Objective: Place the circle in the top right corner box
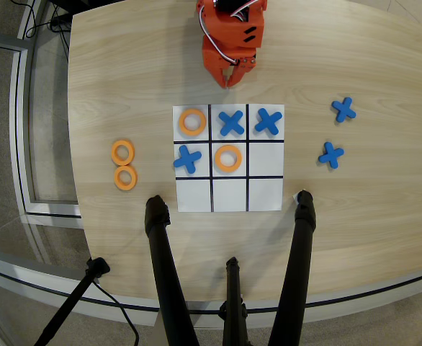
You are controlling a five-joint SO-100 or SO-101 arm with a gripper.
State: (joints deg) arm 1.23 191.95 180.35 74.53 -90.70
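We see the tool (230,81) above the grid, prob. pressed together & empty; a circle (192,122) sits in its top-left cell in overhead view.

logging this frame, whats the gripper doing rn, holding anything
gripper: empty, above the grid, fingertips close together; it is shut.

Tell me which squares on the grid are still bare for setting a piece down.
Free in the overhead view: the whole bottom row and the right middle cell, below a blue cross. The top row is full; the centre holds an orange ring.
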